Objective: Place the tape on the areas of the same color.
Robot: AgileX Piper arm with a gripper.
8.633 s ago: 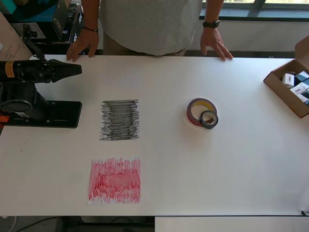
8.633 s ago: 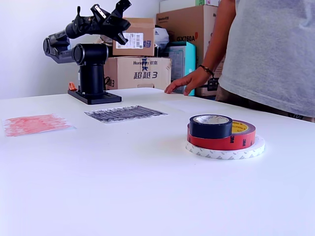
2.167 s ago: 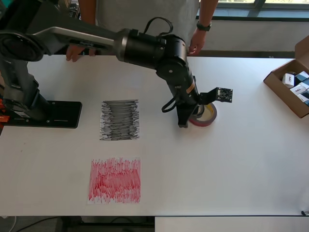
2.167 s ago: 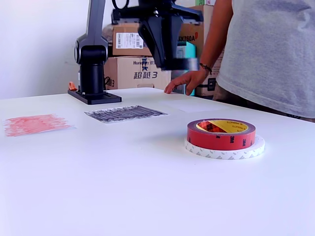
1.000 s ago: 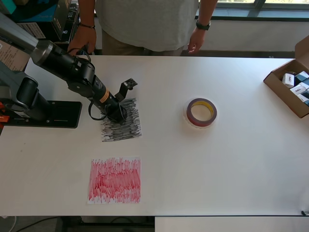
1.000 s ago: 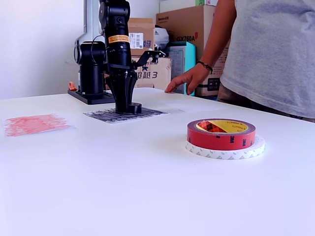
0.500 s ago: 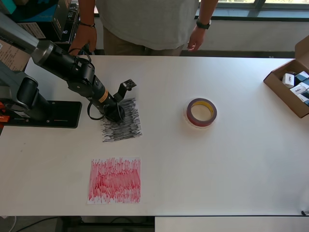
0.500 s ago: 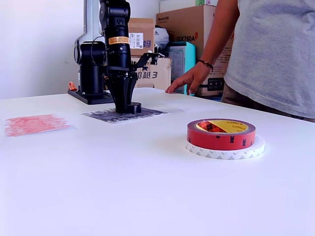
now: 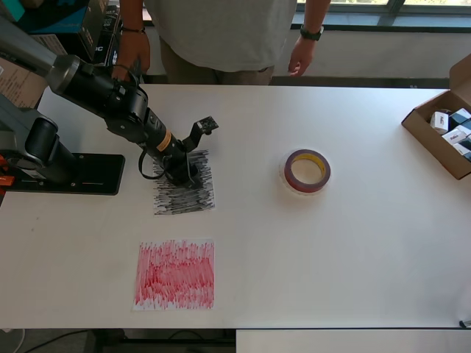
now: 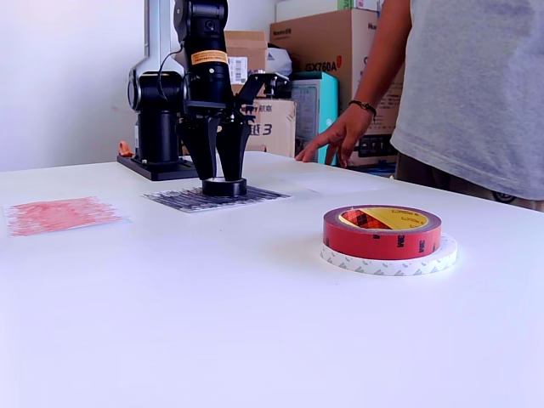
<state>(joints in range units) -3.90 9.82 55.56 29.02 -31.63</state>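
Note:
The small black tape roll (image 10: 224, 186) lies flat on the black scribbled patch (image 10: 174, 200). My gripper (image 10: 223, 168) stands right over it with its jaws spread apart, holding nothing. In the overhead view the gripper (image 9: 182, 173) covers most of the roll at the upper part of the black patch (image 9: 185, 195). The dark-red roll (image 9: 307, 170) lies stacked on the white roll (image 10: 387, 262) at the table's middle right. The red scribbled patch (image 9: 175, 273) lies bare near the front edge. I cannot make out the white sheet against the tabletop.
A person stands at the far edge with a hand (image 9: 299, 58) near the table. An open cardboard box (image 9: 444, 129) with small items sits at the overhead view's right edge. The arm's black base (image 9: 62, 173) is at the left.
The jaws, shut on the black roll earlier, have spread open. The roll now rests free on the black patch. The wrist has turned.

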